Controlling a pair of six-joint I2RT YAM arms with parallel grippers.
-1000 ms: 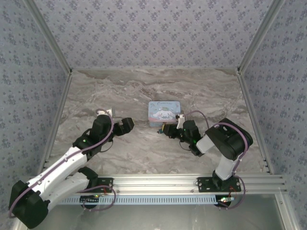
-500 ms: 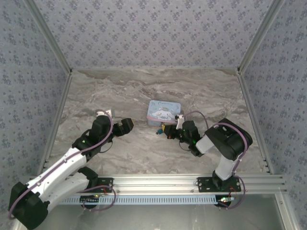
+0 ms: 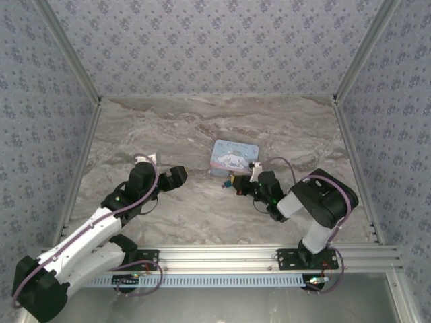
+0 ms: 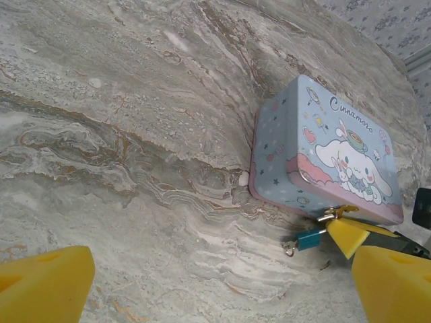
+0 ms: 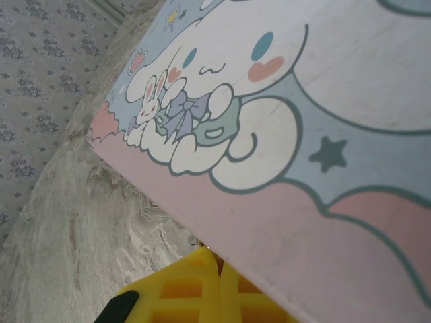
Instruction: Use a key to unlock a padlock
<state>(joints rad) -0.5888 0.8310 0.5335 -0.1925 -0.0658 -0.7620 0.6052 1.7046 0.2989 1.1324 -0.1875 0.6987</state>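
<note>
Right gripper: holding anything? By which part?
Cannot tell: the right gripper is shut, tips against one end of the padlock beside the tin, the pinch itself hidden; left gripper open, holding nothing.

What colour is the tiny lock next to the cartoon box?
The padlock is teal blue. The left wrist view shows it best.

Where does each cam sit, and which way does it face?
Top external: above and behind the bases, looking down at the table; both arms show.
Left wrist: low over the table, facing the tin and padlock; own end effector's fingers at the bottom.
Right wrist: close against the tin's lid; own shut fingers below.
Shared: all three see the tin.
</note>
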